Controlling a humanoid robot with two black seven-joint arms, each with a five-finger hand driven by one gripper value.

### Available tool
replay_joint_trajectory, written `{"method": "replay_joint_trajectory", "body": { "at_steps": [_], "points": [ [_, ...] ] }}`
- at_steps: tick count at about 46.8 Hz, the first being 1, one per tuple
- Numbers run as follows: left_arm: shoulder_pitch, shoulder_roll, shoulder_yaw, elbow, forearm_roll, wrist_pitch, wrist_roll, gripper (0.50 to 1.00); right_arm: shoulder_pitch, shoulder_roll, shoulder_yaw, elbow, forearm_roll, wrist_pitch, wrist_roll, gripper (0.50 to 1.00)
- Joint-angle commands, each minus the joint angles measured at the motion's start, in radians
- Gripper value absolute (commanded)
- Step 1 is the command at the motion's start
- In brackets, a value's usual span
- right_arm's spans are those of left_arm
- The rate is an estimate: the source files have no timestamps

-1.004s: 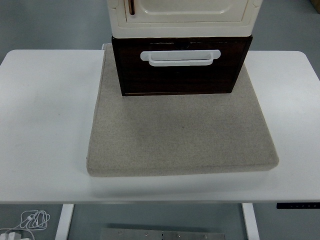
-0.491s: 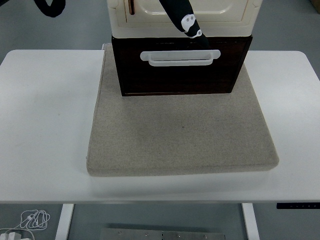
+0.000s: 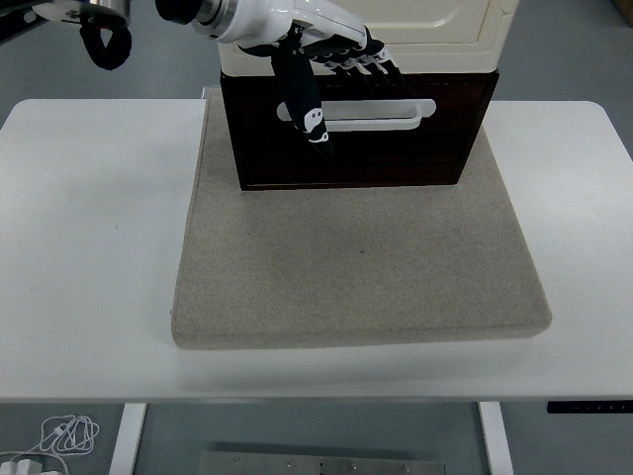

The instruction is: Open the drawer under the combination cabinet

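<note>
Reaching: left robot hand (image 3: pixel 321 59), fingers loosely spread, holding nothing, in front of the cream cabinet (image 3: pixel 435 35).
Drawer: dark brown wooden drawer (image 3: pixel 358 139) with white handle (image 3: pixel 376 115), closed, contents hidden.
Base: beige mat (image 3: pixel 356 267) on white worktop (image 3: pixel 89 247).

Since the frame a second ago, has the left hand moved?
Yes. The left hand has come down from above and now sits at the dark drawer's front, thumb hanging down across the left end of the white handle.

Under the fingers (image 3: pixel 315 124), a dark wood-look drawer (image 3: pixel 358 148) with glossy white, probably plastic handle (image 3: pixel 381 115); below, rough matt mat (image 3: pixel 358 267).
</note>
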Motion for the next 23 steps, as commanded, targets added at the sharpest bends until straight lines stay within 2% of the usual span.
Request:
{"method": "replay_joint_trajectory", "body": {
  "at_steps": [1, 10, 23],
  "points": [
    [0.006, -0.014, 0.006, 0.026, -0.001, 0.001, 0.024, 1.000, 0.000, 0.000, 0.000, -0.001, 0.000, 0.000, 0.000, 0.926],
    [0.004, -0.040, 0.006, 0.075, -0.046, -0.003, 0.096, 1.000, 0.000, 0.000, 0.000, 0.000, 0.000, 0.000, 0.000, 0.926],
    [0.003, -0.150, 0.003, 0.193, -0.142, -0.017, 0.188, 1.000, 0.000, 0.000, 0.000, 0.000, 0.000, 0.000, 0.000, 0.926]
  ]
}}
